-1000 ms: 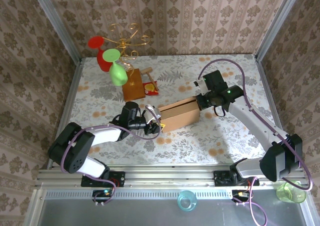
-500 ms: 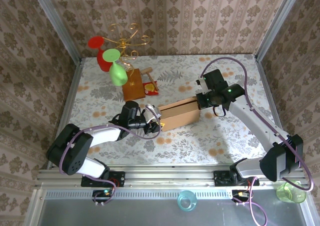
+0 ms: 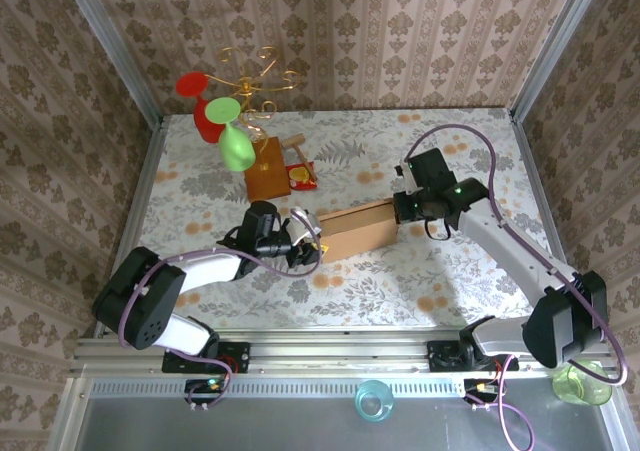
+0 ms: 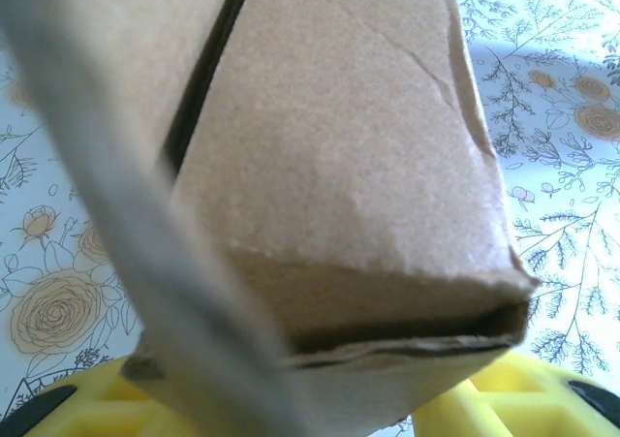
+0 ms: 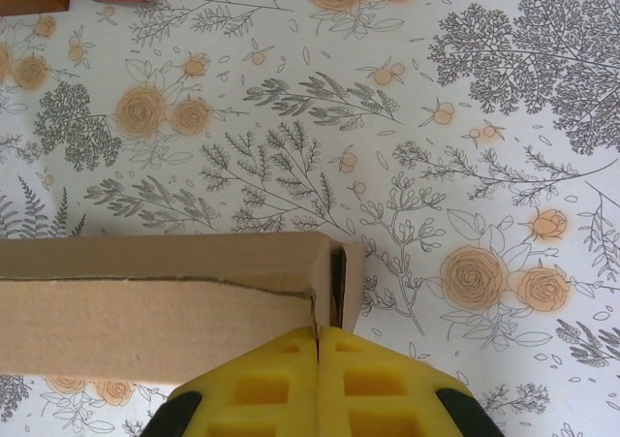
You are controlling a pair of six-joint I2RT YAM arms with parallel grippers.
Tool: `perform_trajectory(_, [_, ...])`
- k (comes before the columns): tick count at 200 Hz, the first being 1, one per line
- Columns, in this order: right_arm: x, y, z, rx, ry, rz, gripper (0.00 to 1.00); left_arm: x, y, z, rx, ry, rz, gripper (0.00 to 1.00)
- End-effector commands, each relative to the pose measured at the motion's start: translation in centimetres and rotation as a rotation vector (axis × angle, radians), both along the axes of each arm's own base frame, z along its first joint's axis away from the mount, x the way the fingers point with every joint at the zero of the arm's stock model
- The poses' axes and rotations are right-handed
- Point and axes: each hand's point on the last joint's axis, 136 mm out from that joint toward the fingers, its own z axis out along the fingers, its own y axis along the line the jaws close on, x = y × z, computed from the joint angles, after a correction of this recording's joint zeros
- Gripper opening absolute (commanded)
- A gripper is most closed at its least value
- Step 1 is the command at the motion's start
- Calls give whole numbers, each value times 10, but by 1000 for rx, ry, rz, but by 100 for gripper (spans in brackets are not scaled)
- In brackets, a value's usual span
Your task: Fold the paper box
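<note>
On the tabletop (image 3: pixel 400 271), the paper box (image 3: pixel 355 229) lay nearly closed, its left end pinched by the left gripper (image 3: pixel 305 239). The right gripper (image 3: pixel 403 209), fingers pressed together, had edged closer against the right end, seemingly tucking that flap.

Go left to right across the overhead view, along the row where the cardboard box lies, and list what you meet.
left gripper → paper box → right gripper
</note>
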Motion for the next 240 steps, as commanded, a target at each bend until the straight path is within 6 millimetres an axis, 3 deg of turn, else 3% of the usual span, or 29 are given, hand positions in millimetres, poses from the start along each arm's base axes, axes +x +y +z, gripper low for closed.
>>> perform_trajectory(1, [-5,5,3,38,-27,6,0,13,3,11,-7,-3,44,47])
perform_trajectory(51, [-6,0,-6,24,-65,8,0,16,4,15,-27,5,58,50])
perform_trajectory(82, [-4,-2,-3,26,-88,-6,0,13,4,23,-70,7,69,66])
perform_trajectory(124, [-1,-3,2,21,-92,-22,0,-3,4,31,-100,-12,100,73])
perform_trajectory(173, [2,-4,2,15,-82,-42,0,-25,4,37,-105,2,130,74])
perform_trajectory(193, [2,-4,3,17,-80,-43,0,-21,15,42,-69,-15,219,73])
perform_trajectory(217, [2,-4,3,13,-73,-44,0,-12,35,63,-86,-52,350,71])
perform_trajectory(240, [2,-3,3,14,-67,-45,0,-12,41,90,-125,-35,391,67])
